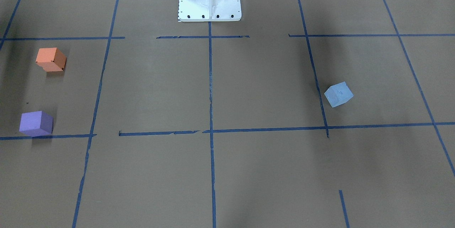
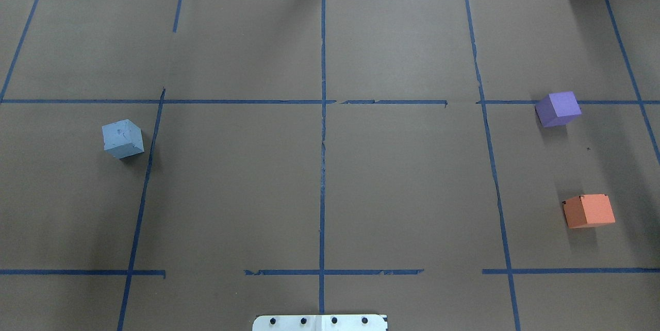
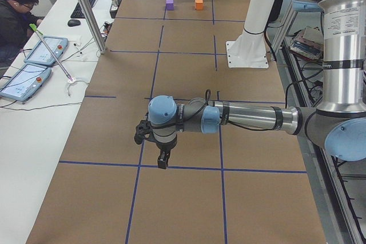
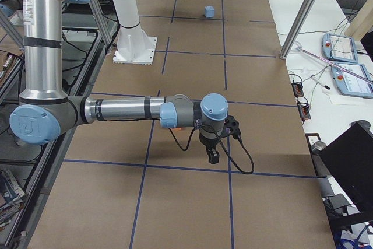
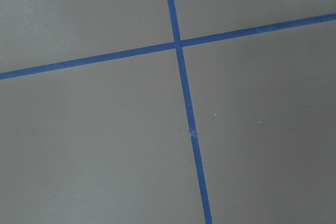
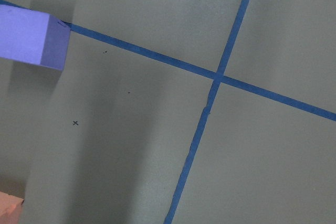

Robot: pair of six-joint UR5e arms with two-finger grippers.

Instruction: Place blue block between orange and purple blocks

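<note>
The blue block (image 2: 122,138) sits on the brown table on the robot's left side, but on the right in the front view (image 1: 338,94). The purple block (image 2: 558,109) and orange block (image 2: 589,211) sit apart on the right side, with bare paper between them. My left gripper (image 3: 163,161) points down over a tape crossing near the table's left end, far from the blue block. My right gripper (image 4: 213,157) points down near the right end; its wrist view shows the purple block (image 6: 31,38) and an orange corner (image 6: 9,212). I cannot tell whether either gripper is open or shut.
The white robot base (image 2: 319,323) stands at the table's near edge. Blue tape lines (image 2: 323,130) grid the brown paper. An operator (image 3: 17,4) sits at a side table with tablets (image 3: 26,81). A metal post (image 3: 86,10) stands at the table's edge.
</note>
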